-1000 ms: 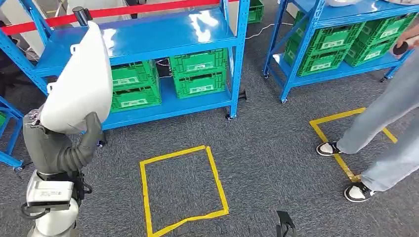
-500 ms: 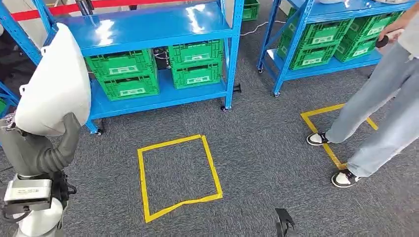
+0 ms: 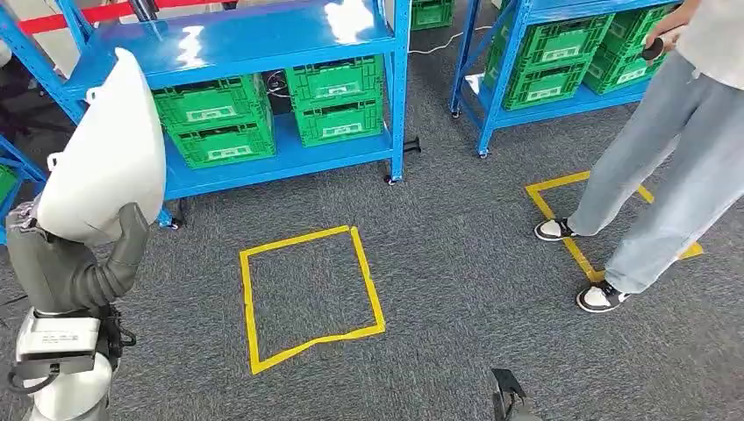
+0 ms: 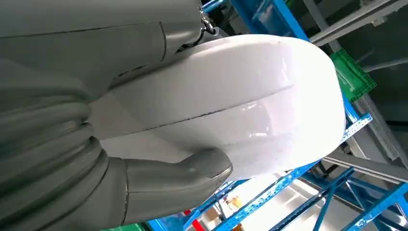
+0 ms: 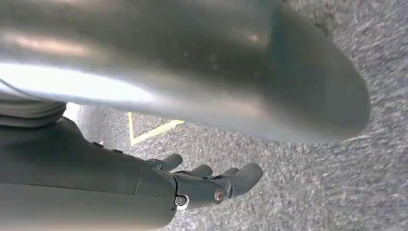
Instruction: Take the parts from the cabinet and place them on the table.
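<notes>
crate labels (image 3: 219,98) blurred, no readable text

floor: grey carpet (image 3: 456,289) | tape: yellow square outline (image 3: 309,298) at centre, a second outline (image 3: 561,230) to the right under a person's shoes | person (image 3: 654,167): light jeans, dark-and-white shoes (holding a small dark object) | bins: green crates (image 3: 263,110) on the blue racks' lower shelves

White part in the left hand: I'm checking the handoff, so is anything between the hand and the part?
Nothing visible. The left hand grips the white part directly, thumb pressed against its shell. No table is in view.
</notes>
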You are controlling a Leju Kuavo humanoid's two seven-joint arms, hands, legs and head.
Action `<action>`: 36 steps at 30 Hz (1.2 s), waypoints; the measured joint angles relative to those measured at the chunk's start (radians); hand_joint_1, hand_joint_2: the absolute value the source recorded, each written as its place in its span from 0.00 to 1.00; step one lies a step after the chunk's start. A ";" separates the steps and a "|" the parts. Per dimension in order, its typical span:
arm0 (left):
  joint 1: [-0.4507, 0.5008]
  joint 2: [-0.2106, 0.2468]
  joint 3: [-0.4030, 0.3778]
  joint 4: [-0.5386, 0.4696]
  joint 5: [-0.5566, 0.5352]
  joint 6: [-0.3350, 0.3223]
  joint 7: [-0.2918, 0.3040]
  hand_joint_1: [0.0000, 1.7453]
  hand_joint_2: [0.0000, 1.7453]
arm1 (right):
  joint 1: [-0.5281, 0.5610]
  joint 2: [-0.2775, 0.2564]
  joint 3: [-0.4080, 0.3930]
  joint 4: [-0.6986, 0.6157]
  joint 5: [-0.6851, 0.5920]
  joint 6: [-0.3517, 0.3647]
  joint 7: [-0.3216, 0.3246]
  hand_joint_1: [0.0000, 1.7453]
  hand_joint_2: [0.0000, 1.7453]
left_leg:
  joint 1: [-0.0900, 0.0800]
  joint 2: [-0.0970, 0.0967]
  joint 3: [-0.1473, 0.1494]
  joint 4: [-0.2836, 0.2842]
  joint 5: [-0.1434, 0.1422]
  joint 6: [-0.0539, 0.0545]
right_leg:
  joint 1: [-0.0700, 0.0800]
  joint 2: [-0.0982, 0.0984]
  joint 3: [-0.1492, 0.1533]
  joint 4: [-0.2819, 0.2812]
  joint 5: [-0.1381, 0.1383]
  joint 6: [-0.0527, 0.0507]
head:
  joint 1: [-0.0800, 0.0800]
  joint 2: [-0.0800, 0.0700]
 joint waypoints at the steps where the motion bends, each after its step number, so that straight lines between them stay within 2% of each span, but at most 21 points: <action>1: 0.000 0.000 0.000 -0.003 0.000 0.000 0.000 1.00 1.00 | -0.001 0.004 0.000 0.000 0.000 0.000 0.000 0.00 0.00 | -0.002 0.000 0.043 -0.062 -0.027 0.009 | 0.003 0.000 -0.005 -0.001 0.008 0.008 | 0.001 0.000; 2: 0.000 0.001 0.000 -0.005 0.000 0.000 0.000 1.00 1.00 | 0.000 0.003 0.000 0.000 0.001 0.000 0.000 0.00 0.00 | -0.007 -0.001 0.041 -0.070 -0.020 -0.003 | -0.006 -0.001 -0.006 -0.007 0.017 0.016 | 0.000 0.000; 5: 0.001 0.005 0.000 -0.005 0.000 0.000 0.000 1.00 1.00 | 0.003 0.004 0.000 0.000 0.001 -0.001 0.001 0.00 0.00 | -0.011 0.001 0.023 -0.094 0.013 0.011 | -0.006 0.000 -0.007 -0.024 0.047 0.036 | -0.001 0.000; 7: -0.002 0.004 0.000 -0.005 0.000 0.000 0.000 1.00 1.00 | 0.002 0.006 0.000 0.000 0.002 -0.001 0.002 0.00 0.00 | -0.002 0.010 0.013 -0.102 0.041 0.028 | -0.008 0.003 -0.035 0.045 -0.049 0.037 | 0.002 0.000; 9: 0.003 0.004 0.000 -0.005 0.000 0.000 0.001 1.00 1.00 | 0.001 0.005 0.000 0.000 0.003 -0.005 0.001 0.00 0.00 | -0.002 0.010 -0.018 -0.099 0.063 0.027 | -0.009 0.003 -0.076 0.192 -0.156 0.043 | 0.002 0.000; 11: 0.009 0.004 0.000 -0.005 0.000 0.000 0.000 1.00 1.00 | 0.002 0.005 0.000 0.000 0.005 -0.011 0.002 0.00 0.00 | -0.002 0.012 -0.052 -0.091 0.083 0.025 | -0.010 0.003 -0.088 0.293 -0.173 0.050 | 0.004 0.000; 12: 0.013 0.005 0.000 -0.006 0.000 0.000 0.001 1.00 1.00 | 0.002 0.005 0.000 0.000 0.006 -0.011 0.003 0.00 0.00 | 0.001 0.012 -0.073 -0.085 0.095 0.022 | -0.012 0.003 -0.065 0.288 -0.138 0.053 | 0.004 0.000; 14: 0.023 0.008 0.001 -0.015 -0.001 0.003 0.001 1.00 1.00 | 0.001 0.005 0.000 0.000 0.009 -0.011 0.003 0.00 0.00 | 0.008 0.012 -0.113 -0.066 0.112 0.012 | -0.017 0.003 0.027 0.177 -0.070 0.060 | 0.003 0.000; 15: 0.026 0.010 0.002 -0.023 -0.002 0.006 0.001 1.00 1.00 | 0.000 0.005 0.000 0.000 0.011 -0.010 0.001 0.00 0.00 | 0.008 0.011 -0.129 -0.051 0.118 0.005 | -0.020 0.003 0.092 0.093 -0.074 0.065 | 0.005 0.000; 16: 0.030 0.012 0.004 -0.033 -0.003 0.006 0.002 1.00 1.00 | -0.002 0.005 0.000 0.000 0.013 -0.008 0.000 0.00 0.00 | 0.004 0.010 -0.146 -0.038 0.122 -0.001 | -0.018 0.004 0.144 0.009 -0.125 0.068 | 0.013 0.000; 17: 0.033 0.015 0.008 -0.041 -0.007 0.008 0.002 1.00 1.00 | -0.001 0.004 0.000 0.000 0.013 -0.004 -0.002 0.00 0.00 | 0.004 0.010 -0.149 -0.033 0.128 -0.007 | -0.011 0.011 0.143 0.006 -0.132 0.042 | 0.015 0.000; 20: 0.039 0.015 0.008 -0.047 -0.010 0.003 0.007 1.00 1.00 | 0.004 0.004 0.000 0.000 0.000 -0.005 -0.002 0.00 0.00 | 0.007 0.008 -0.153 -0.041 0.157 -0.026 | -0.011 0.008 0.121 0.004 -0.115 0.019 | 0.012 0.000; 21: 0.039 0.015 0.008 -0.045 -0.010 -0.002 0.011 1.00 1.00 | 0.000 0.004 0.000 0.000 -0.007 -0.006 -0.002 0.00 0.00 | 0.011 0.006 -0.162 -0.034 0.139 -0.031 | -0.015 0.002 0.110 0.003 -0.102 0.010 | 0.010 0.000; 24: 0.037 0.013 0.007 -0.043 -0.011 -0.010 0.018 1.00 1.00 | 0.000 0.004 -0.002 0.000 -0.012 -0.011 -0.003 0.00 0.00 | 0.016 0.006 -0.198 0.128 -0.044 -0.049 | -0.014 0.000 0.069 0.003 -0.065 -0.001 | 0.005 0.000; 25: 0.037 0.013 0.007 -0.041 -0.012 -0.011 0.018 1.00 1.00 | 0.001 0.004 -0.003 0.000 -0.014 -0.012 -0.002 0.00 0.00 | 0.017 0.006 -0.208 0.212 -0.085 -0.052 | -0.013 0.000 0.056 0.004 -0.051 0.000 | 0.003 0.000; 26: 0.037 0.011 0.006 -0.039 -0.012 -0.015 0.018 1.00 1.00 | 0.000 0.004 -0.004 0.000 -0.018 -0.014 0.002 0.00 0.00 | 0.017 0.006 -0.209 0.268 -0.089 -0.053 | -0.013 0.000 0.040 0.004 -0.038 0.001 | 0.003 0.000; 28: 0.037 -0.001 0.006 -0.034 -0.018 -0.022 0.026 1.00 1.00 | 0.000 0.004 -0.011 0.000 -0.024 -0.022 0.015 0.00 0.00 | 0.017 0.005 -0.160 0.257 -0.027 -0.047 | -0.011 -0.002 0.007 0.005 -0.012 0.005 | 0.003 0.000; 30: 0.033 -0.022 0.005 -0.032 -0.029 -0.022 0.032 1.00 1.00 | -0.001 0.005 -0.016 0.000 -0.032 -0.027 0.018 0.00 0.00 | 0.015 0.004 -0.037 0.110 0.012 -0.031 | -0.009 -0.001 -0.020 0.005 0.008 0.011 | 0.003 0.000; 32: 0.026 -0.039 0.003 -0.034 -0.043 -0.019 0.023 1.00 1.00 | 0.000 0.011 -0.017 0.000 -0.036 -0.026 0.004 0.00 0.00 | 0.004 0.005 0.098 -0.086 -0.070 -0.016 | -0.009 0.000 -0.026 0.005 0.023 0.022 | 0.004 0.000; 35: 0.027 -0.049 -0.001 -0.031 -0.050 -0.013 0.014 1.00 1.00 | 0.001 0.011 -0.019 0.000 -0.036 -0.017 -0.008 0.00 0.00 | -0.006 0.004 0.075 -0.082 -0.048 0.001 | -0.018 0.001 -0.023 -0.012 0.053 0.047 | -0.002 0.000; 36: 0.027 -0.053 -0.002 -0.031 -0.051 -0.013 0.013 1.00 1.00 | 0.003 0.012 -0.021 0.000 -0.036 -0.013 -0.011 0.00 0.00 | 0.005 0.007 0.071 -0.092 -0.031 0.011 | -0.021 0.001 -0.029 -0.007 0.054 0.051 | -0.005 0.000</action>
